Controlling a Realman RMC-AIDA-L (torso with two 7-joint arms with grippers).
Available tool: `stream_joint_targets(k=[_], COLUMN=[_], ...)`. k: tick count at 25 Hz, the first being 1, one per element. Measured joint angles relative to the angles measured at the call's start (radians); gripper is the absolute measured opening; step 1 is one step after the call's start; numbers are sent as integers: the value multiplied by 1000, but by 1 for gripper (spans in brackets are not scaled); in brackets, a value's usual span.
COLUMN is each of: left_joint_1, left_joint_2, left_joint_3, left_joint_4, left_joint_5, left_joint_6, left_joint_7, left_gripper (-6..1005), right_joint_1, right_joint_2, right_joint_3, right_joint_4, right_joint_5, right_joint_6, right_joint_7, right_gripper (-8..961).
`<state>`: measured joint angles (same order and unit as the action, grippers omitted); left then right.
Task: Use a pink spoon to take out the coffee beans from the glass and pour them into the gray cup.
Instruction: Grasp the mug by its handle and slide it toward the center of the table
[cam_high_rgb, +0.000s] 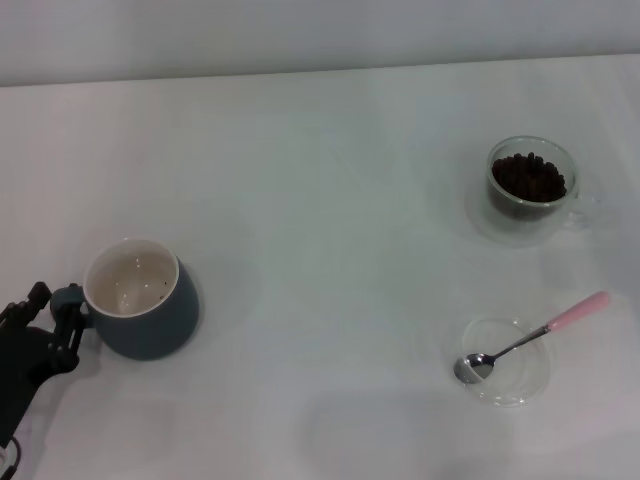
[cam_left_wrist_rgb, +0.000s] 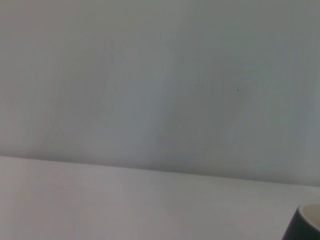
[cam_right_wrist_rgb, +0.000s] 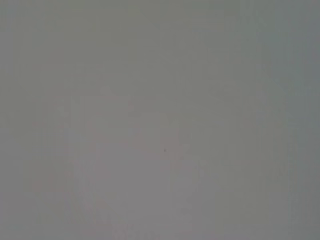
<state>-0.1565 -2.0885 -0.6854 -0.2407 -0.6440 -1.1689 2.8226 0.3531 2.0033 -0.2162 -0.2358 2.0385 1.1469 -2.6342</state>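
The gray cup (cam_high_rgb: 145, 300) stands at the front left of the white table, its cream inside empty but for a few specks. My left gripper (cam_high_rgb: 52, 310) is right beside the cup's left side, at its handle. A sliver of the cup shows in the left wrist view (cam_left_wrist_rgb: 306, 225). The glass (cam_high_rgb: 530, 190) stands at the far right, filled with coffee beans (cam_high_rgb: 528, 178). The pink spoon (cam_high_rgb: 535, 335) lies with its silver bowl in a clear saucer (cam_high_rgb: 505, 372) at the front right, pink handle pointing up and right. My right gripper is out of view.
The white table (cam_high_rgb: 320, 200) runs back to a pale wall. The right wrist view shows only a blank pale surface.
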Motion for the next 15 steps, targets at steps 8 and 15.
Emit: stream_joint_targets(k=[8, 15], left_joint_1=[-6, -42], left_joint_2=[2, 4], left_joint_3=[4, 13], left_joint_4=[-19, -20], left_joint_5=[9, 29], left_joint_6=[1, 12], left_joint_7=[2, 2], left_gripper=[306, 235], right_joint_1=[5, 0], right_joint_2=[0, 0], right_joint_3=[0, 0], right_joint_4=[-1, 2], right_joint_5=[2, 3], right_joint_6=[-19, -14], right_joint_7=[-1, 0], right_gripper=[816, 817])
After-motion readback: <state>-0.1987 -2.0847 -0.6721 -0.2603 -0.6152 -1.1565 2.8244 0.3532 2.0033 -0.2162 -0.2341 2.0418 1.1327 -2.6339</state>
